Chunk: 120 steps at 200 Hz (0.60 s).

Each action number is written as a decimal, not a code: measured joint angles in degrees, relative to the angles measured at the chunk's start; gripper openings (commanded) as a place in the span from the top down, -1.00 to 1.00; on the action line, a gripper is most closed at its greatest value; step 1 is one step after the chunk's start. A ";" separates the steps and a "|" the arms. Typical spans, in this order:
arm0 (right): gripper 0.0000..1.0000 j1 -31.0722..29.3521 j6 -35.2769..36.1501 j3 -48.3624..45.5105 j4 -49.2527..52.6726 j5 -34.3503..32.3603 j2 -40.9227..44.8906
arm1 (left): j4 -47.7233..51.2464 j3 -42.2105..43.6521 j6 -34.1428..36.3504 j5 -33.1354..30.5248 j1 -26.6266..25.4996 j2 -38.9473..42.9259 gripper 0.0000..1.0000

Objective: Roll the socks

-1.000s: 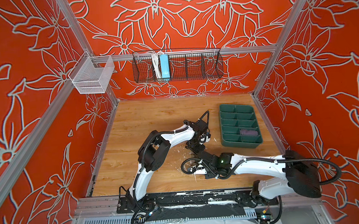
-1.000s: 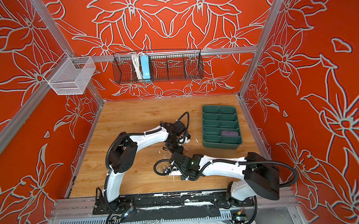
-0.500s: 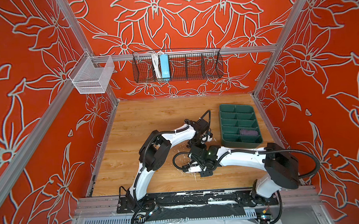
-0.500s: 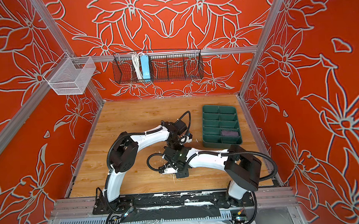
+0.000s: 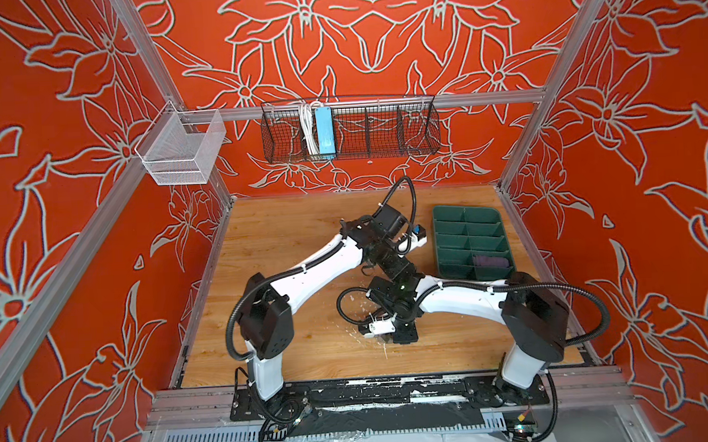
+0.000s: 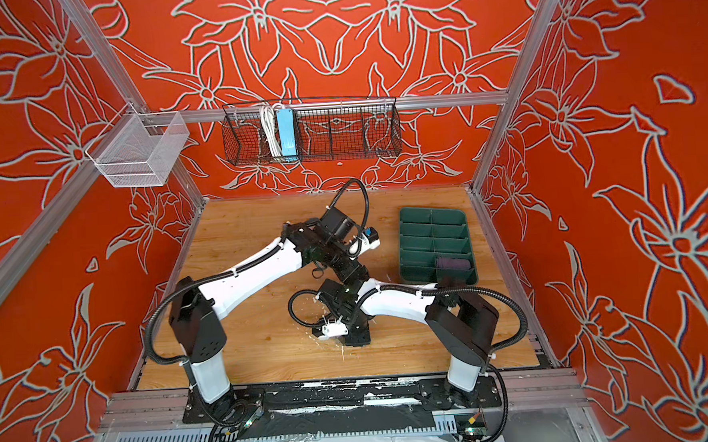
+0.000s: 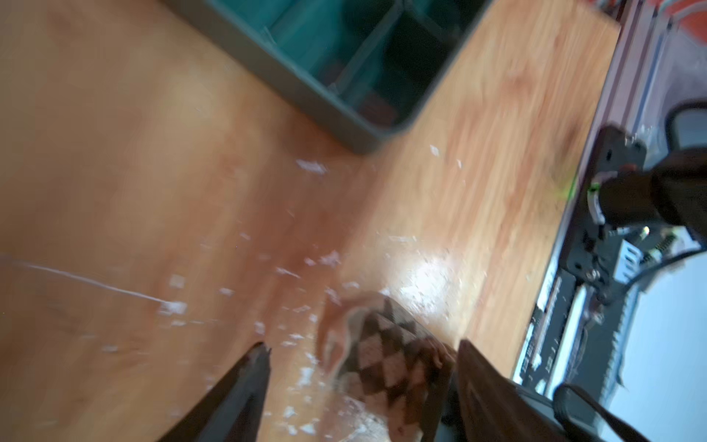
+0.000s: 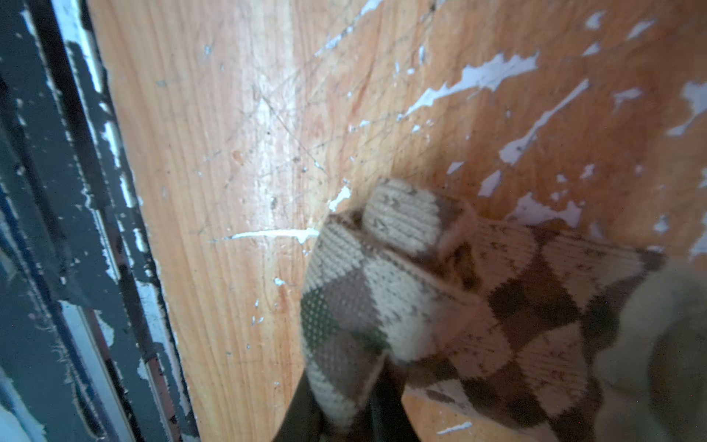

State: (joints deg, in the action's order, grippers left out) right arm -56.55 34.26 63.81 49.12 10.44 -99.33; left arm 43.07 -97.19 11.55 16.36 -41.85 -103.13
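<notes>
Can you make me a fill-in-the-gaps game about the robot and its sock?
The right gripper pinches a beige sock patterned with dark ____.
The left gripper has its jaws ____.
The divided tray beside the arms is coloured ____.
Missing words: diamonds; open; green.

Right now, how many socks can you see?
2. The beige argyle sock, pinched by the right gripper; a purple sock in the green tray. More could be hidden.
</notes>
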 measured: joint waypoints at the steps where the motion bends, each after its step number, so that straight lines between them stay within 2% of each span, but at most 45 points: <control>1: 1.00 0.00 0.00 0.02 0.04 0.04 -0.02 | -0.20 0.02 -0.07 -0.09 0.17 0.31 -0.70; 44: 1.00 1.62 0.70 1.88 2.14 2.78 -1.88 | -7.26 0.48 0.70 -4.79 12.79 14.40 -0.77; 65: 1.00 2.89 1.57 3.32 3.65 4.85 -3.45 | -6.51 -0.04 5.20 -4.11 14.08 19.06 -0.73; 80: 1.00 4.15 2.38 4.85 4.96 6.60 -5.11 | -5.64 1.60 9.03 -1.42 13.07 22.71 -0.71; 95: 1.00 5.86 3.61 6.99 7.10 8.92 -7.50 | -5.88 7.41 14.10 -0.39 10.25 28.37 -0.71; 120: 0.97 8.79 5.95 11.67 12.37 13.00 -12.44 | -6.93 21.90 23.19 -4.81 -2.47 38.05 -0.70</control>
State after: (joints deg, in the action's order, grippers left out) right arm -47.77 40.21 75.48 61.49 23.44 -111.77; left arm 36.14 -75.29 34.74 11.55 -44.31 -65.08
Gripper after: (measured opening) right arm 0.158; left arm 0.851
